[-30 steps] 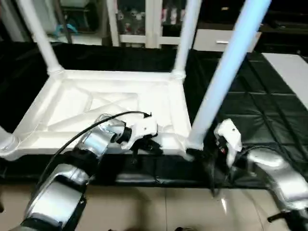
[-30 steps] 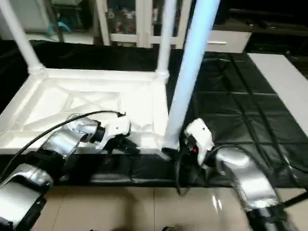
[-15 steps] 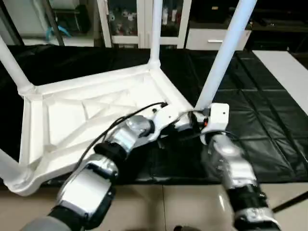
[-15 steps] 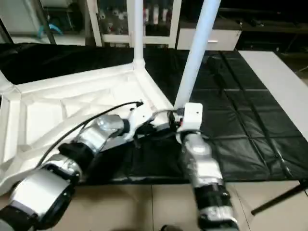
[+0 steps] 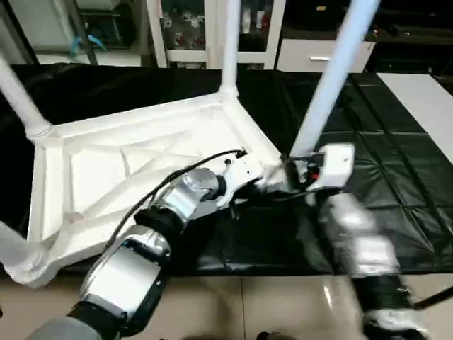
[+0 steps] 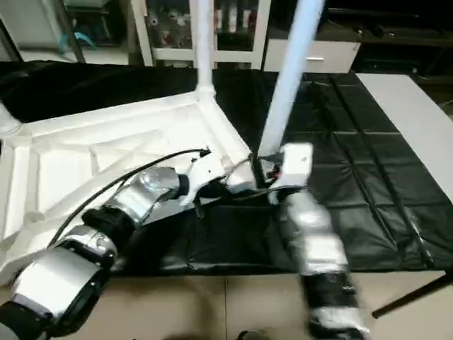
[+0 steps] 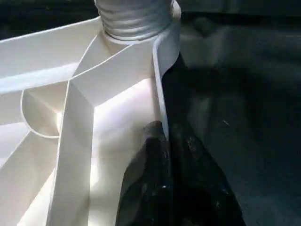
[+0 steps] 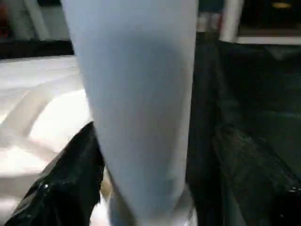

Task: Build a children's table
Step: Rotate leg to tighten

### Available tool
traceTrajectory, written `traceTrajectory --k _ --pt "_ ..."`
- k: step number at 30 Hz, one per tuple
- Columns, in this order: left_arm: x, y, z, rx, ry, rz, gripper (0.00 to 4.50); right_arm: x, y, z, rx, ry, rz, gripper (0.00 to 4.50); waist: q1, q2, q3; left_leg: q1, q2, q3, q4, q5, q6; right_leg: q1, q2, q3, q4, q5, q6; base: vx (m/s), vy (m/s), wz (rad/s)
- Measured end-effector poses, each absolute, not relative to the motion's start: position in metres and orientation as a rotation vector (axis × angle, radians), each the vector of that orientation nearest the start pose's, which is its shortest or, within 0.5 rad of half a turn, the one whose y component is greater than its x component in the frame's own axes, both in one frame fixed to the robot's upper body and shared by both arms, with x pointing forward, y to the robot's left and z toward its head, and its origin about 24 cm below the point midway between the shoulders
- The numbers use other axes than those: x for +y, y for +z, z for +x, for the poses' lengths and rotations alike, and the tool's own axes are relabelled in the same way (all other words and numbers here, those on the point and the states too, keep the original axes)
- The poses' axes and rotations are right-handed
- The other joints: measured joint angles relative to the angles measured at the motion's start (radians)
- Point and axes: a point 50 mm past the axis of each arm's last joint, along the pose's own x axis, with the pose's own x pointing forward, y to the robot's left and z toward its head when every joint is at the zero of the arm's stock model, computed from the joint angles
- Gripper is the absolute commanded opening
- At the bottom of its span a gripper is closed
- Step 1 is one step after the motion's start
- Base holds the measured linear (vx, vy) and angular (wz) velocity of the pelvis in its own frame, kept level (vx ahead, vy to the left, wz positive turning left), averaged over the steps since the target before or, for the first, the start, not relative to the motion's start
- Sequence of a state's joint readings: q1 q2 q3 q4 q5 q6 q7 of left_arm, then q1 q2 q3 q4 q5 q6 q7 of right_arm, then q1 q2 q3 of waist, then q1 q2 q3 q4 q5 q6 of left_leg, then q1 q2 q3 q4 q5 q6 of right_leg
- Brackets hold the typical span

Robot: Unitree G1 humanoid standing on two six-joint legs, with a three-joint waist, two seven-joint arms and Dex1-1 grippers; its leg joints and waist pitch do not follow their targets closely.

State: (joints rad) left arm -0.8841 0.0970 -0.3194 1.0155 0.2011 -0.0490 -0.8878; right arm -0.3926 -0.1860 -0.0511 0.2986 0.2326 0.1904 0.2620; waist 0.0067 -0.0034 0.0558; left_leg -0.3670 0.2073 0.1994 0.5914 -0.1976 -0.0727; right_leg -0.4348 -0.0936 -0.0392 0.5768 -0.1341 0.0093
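Note:
The children's table lies upside down on the black mat, its white ribbed top (image 5: 127,170) facing up. Legs stand in its corner sockets: one at the far corner (image 5: 228,42), two on the left (image 5: 18,92), and one at the near right corner (image 5: 329,78). My left gripper (image 5: 272,185) is shut on the top's raised rim (image 7: 160,89) just beside that near right socket, the black fingers (image 7: 150,155) pinching the thin wall. My right gripper (image 5: 301,170) is open around the base of the near right leg (image 8: 136,94), one finger (image 8: 70,179) close by it and the other finger (image 8: 249,174) standing apart.
The black mat (image 5: 396,127) stretches to the right of the table top. A pale board (image 5: 425,92) lies at the far right. White cabinets (image 5: 191,28) stand behind. Tiled floor (image 5: 248,304) runs along the mat's near edge, with a thin black rod (image 5: 433,300) at the lower right.
The table top has turned on the mat since a second ago. Since then my right gripper has moved with the near right leg, and its fingers have spread wider around it. My left gripper keeps its hold on the rim.

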Motion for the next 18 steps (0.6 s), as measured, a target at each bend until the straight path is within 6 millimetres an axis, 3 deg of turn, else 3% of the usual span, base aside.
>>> traceTrajectory --k 8,13,18 --pt "0.077 0.06 0.336 0.408 -1.489 0.567 0.0 -0.188 0.076 0.284 0.216 0.712 -0.131 3.95 0.034 0.005 0.001 -0.001 0.0 -0.001 0.0 0.0 -0.001 0.001 -0.001 0.001 0.0 -0.002 0.003 0.0 0.0 0.0" --pt "0.087 0.06 0.327 0.442 -1.607 0.559 0.0 -0.186 0.075 0.269 0.281 0.898 -0.174 3.95 0.034 0.005 0.001 -0.002 0.0 0.0 0.0 0.0 -0.001 0.002 -0.003 0.002 0.0 -0.002 0.003 0.0 0.0 0.0" --pt "0.09 0.061 0.325 0.458 -1.635 0.56 0.0 -0.184 0.075 0.265 0.311 0.968 -0.208 3.95 0.033 0.004 0.001 -0.002 0.0 0.0 0.0 0.0 -0.001 0.002 -0.002 0.002 -0.001 -0.003 0.004 0.0 0.0 0.0"
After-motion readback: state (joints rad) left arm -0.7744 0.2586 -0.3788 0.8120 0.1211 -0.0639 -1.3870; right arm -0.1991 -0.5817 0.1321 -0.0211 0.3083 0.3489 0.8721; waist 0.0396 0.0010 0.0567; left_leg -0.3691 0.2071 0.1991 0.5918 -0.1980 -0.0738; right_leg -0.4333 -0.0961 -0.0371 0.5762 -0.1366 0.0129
